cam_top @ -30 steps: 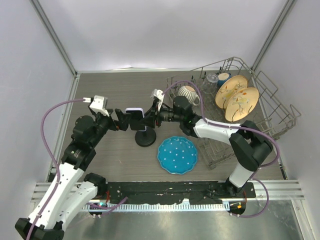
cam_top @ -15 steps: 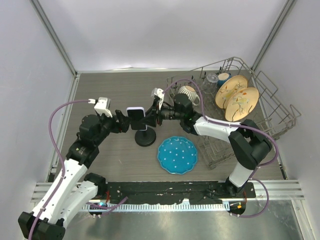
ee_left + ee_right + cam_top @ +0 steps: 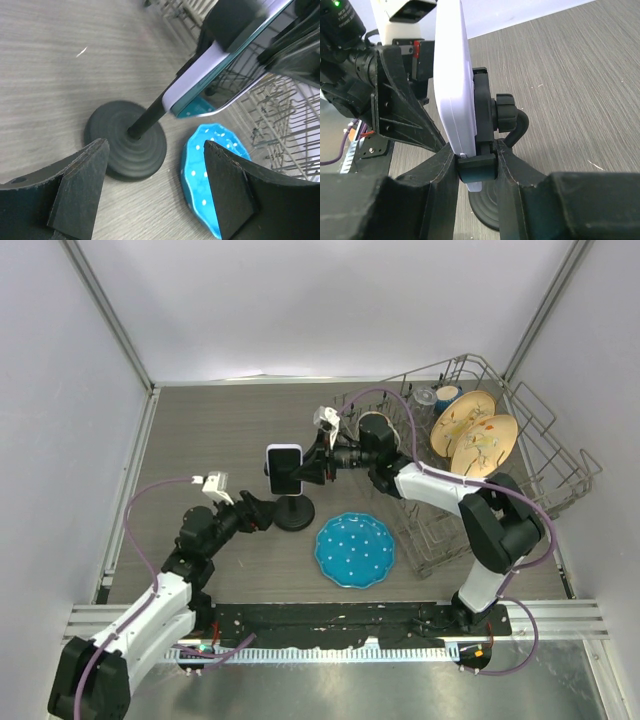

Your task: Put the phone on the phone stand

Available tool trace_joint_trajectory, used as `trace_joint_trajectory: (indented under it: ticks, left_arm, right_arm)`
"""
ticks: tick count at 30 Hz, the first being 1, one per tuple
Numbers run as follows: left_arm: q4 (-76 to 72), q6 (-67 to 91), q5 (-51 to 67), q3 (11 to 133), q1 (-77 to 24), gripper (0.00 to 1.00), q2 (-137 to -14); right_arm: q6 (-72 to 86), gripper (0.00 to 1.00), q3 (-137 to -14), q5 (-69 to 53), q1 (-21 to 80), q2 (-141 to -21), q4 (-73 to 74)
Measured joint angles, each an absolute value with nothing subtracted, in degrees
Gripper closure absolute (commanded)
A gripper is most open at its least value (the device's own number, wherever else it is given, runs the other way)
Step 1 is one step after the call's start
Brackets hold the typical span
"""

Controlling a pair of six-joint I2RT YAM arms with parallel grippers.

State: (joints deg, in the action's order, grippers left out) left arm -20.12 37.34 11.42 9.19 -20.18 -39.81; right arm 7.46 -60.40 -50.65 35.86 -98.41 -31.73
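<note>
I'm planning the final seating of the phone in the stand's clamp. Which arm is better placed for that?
Right. The right gripper is closed around the phone atop the phone stand. The left gripper hangs open, low beside the base, holding nothing.

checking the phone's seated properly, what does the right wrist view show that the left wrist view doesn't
Only the right wrist: the clamp holding the phone by its side edge, the right claw closed around that spot, and the left arm behind. Only the left wrist: the blue plate and the dish rack. Both: the phone, the phone stand and the wood-grain table.
</note>
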Motion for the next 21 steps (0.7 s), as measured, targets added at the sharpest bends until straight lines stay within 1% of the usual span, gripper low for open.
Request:
trace_joint_trajectory:
  ticks: [5,7,11,14,15,20,21]
  left_arm:
    - [-29.36,37.58,13.69,9.87,-20.23,0.19,-43.77]
    - [-33.12,38.24,15.77,10.37,-20.23,0.17,-45.67]
    - [-37.04,38.83,20.53,12.73,-20.25,0.17,-50.59]
    - [-37.87,39.09,22.22,14.52,-20.16,0.22,-53.87]
    - [-37.8,38.98,22.65,15.22,-20.12,0.25,-54.89]
    - [-36.71,38.35,25.04,18.15,-19.51,0.28,-58.39]
    - [-36.53,38.3,25.3,18.31,-19.46,0.31,-58.48]
  right_arm:
    - [6.22,1.0,-60.88,-52.73,35.7,-98.72,-30.81]
    - [5.89,1.0,-61.36,-53.56,35.55,-99.11,-30.61]
    - [5.87,1.0,-62.28,-54.98,35.03,-99.85,-30.33]
    - [6.33,1.0,-63.83,-56.99,34.33,-101.3,-30.35]
    - [6.52,0.99,-64.49,-57.69,34.13,-101.8,-30.35]
    - [7.55,0.99,-67.05,-60.42,32.8,-103.83,-29.93]
    - [7.64,1.0,-67.24,-60.69,32.67,-103.94,-29.85]
